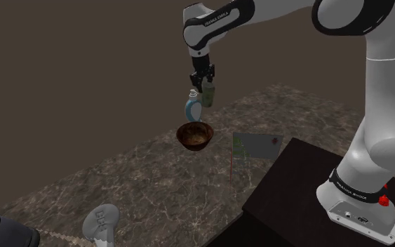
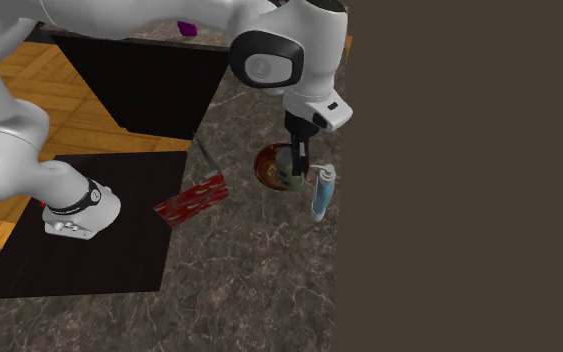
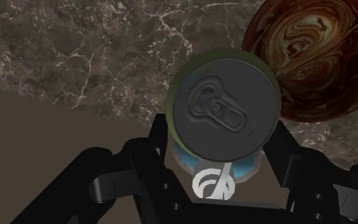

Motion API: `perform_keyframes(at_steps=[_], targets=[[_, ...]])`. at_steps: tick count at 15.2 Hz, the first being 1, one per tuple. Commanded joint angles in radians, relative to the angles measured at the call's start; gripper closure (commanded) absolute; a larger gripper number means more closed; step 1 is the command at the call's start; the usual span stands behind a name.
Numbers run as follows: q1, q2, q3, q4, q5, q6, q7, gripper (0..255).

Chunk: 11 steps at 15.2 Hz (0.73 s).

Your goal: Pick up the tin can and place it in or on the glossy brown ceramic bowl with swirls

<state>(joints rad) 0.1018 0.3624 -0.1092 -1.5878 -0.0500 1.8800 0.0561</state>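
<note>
Gripper (image 1: 203, 78) hangs from the arm over the dark marbled counter (image 1: 132, 175). Its fingers are closed on the can (image 1: 208, 94), which is clear of the surface.

Shoulder view: the can hangs in the air just above the far rim of the bowl (image 1: 195, 135), and its side looks dull green. A blue & white bottle (image 1: 193, 106) stands right next to the can on that view's left. The bowl is brown, glossy, and rests on the counter. A flat box (image 1: 257, 146) shows a grey face btwn the bowl & the dark stand (image 1: 308, 182). A pale grey object (image 1: 101, 223) lies well apart at that view's lower left.

Second ext. view, from higher up: gripper (image 2: 297, 152) and can (image 2: 293, 178) overlap the bowl (image 2: 267, 165), so the can's height can't be judged here. The bottle (image 2: 320, 195) shows just to that view's right of the bowl, near the counter edge. The flat box (image 2: 191, 200) shows a red patterned face here. There is orange wood floor beyond the stand (image 2: 119, 240).

Wrist view: the can (image 3: 225, 113) shows its grey lid w/ pull tab, w/ a black finger pressed on each side. Gripper (image 3: 222, 153) is thus holding it firmly. The bowl (image 3: 311, 57) lies just beside the can, not under it, w/ cream swirls on brown inside. The bottle (image 3: 214, 181) shows its white cap & a bit of blue under the can.
</note>
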Motion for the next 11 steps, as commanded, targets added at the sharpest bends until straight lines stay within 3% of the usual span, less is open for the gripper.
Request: perform_keyframes(at_steps=[1,8,11], targets=[[0.032,-0.010,0.014,-0.001,-0.003,-0.012,0.047,255],[0.130,-0.002,0.063,0.037,-0.008,-0.052,0.192,255],[0.130,0.006,0.064,0.007,-0.008,-0.015,0.194,255]])
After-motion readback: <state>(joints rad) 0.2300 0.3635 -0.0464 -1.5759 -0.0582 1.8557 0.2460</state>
